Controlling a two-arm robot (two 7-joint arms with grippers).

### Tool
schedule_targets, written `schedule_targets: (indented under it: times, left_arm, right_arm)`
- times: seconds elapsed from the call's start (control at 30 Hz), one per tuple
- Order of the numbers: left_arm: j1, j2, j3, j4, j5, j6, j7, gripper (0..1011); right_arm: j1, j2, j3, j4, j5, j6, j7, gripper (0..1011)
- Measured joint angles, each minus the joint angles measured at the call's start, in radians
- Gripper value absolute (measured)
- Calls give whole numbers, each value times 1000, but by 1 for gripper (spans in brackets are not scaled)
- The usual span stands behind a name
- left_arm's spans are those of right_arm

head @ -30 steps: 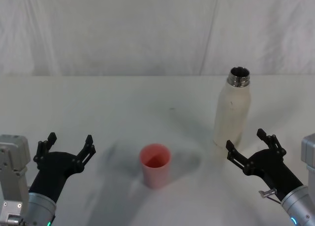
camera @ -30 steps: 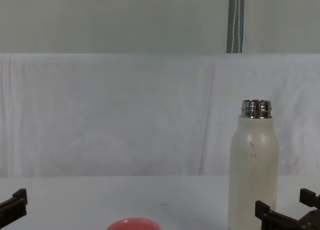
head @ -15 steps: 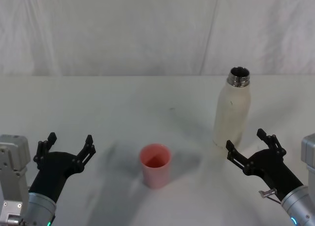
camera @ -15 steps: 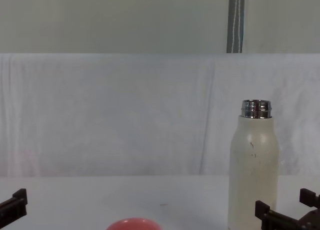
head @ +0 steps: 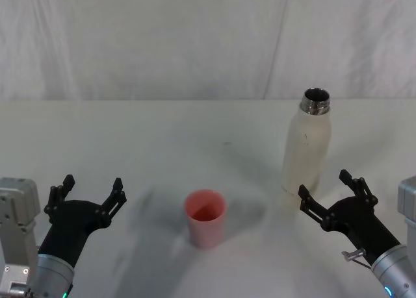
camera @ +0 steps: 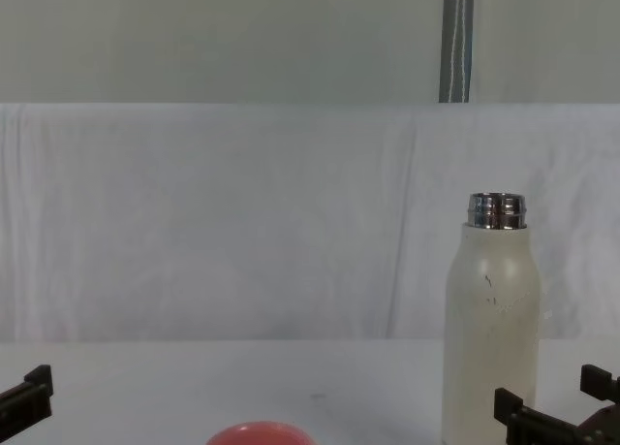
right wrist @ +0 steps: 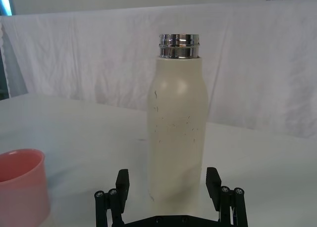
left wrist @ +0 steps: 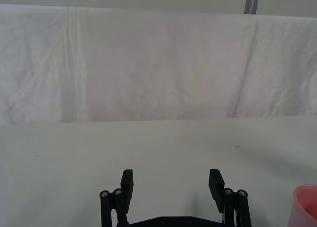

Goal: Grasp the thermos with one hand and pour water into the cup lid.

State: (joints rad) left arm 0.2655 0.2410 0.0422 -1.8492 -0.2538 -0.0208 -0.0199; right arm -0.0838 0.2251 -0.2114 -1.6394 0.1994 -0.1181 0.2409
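The cream-white thermos (head: 307,144) stands upright and uncapped at the right of the table, its steel neck showing in the chest view (camera: 492,319) and right wrist view (right wrist: 179,123). The salmon-pink cup lid (head: 206,217) sits mouth up near the table's middle front; its rim peeks in at the chest view's bottom (camera: 255,433) and it shows beside the bottle in the right wrist view (right wrist: 21,185). My right gripper (head: 330,190) is open just short of the thermos, fingers (right wrist: 122,183) still in front of it without touching. My left gripper (head: 91,189) rests open and empty at the front left.
A white cloth backdrop (head: 195,45) rises behind the white table (head: 162,136). A grey pole (camera: 457,40) stands behind the cloth at the right.
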Motion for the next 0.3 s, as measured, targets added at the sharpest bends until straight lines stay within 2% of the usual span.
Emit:
schedule_targets:
  times: [0.3]
  left_arm:
    - [0,0,0,0,0,0,0,1001]
  right_arm:
    - [0,0,0,0,0,0,0,1001]
